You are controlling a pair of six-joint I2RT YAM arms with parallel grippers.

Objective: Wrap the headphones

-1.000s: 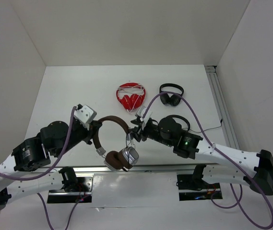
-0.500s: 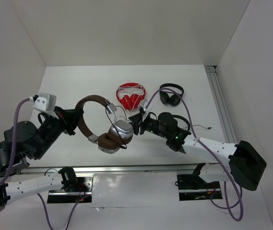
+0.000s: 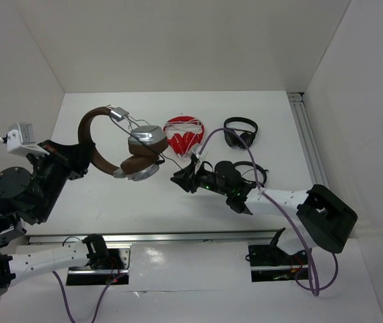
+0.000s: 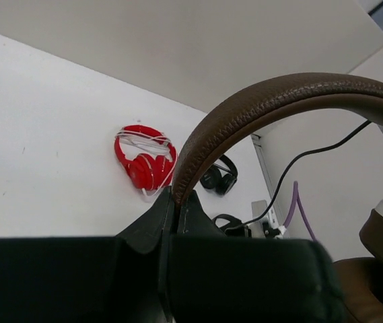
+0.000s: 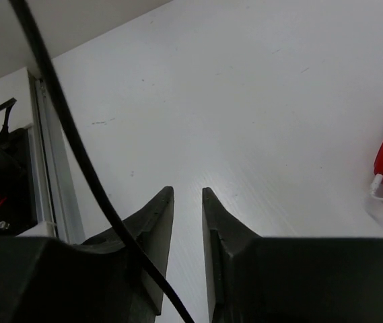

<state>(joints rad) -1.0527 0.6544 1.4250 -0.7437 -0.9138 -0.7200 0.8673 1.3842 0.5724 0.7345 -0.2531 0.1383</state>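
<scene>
The headphones (image 3: 91, 138), with brown headband, silver cups (image 3: 145, 134) and brown pads, hang in the air over the table's left side. My left gripper (image 3: 75, 157) is shut on the headband (image 4: 279, 94), which arches up out of the jaws (image 4: 176, 200). The thin dark cable (image 4: 292, 165) trails down to the right toward the right arm. My right gripper (image 3: 179, 178) sits low over the table's middle, its fingers (image 5: 188, 195) a narrow gap apart with the cable between them. The cable (image 5: 77, 155) crosses in front of its left finger and runs into the gap.
A red pair with a white cord (image 3: 183, 134) lies at the back centre. One small black pair (image 3: 239, 133) lies to its right and another (image 3: 248, 171) sits by the right arm. A metal rail (image 3: 310, 145) runs along the right edge.
The left arm swung the headphones up, back and to the left. The right gripper slid left and lower, and its jaws narrowed.
</scene>
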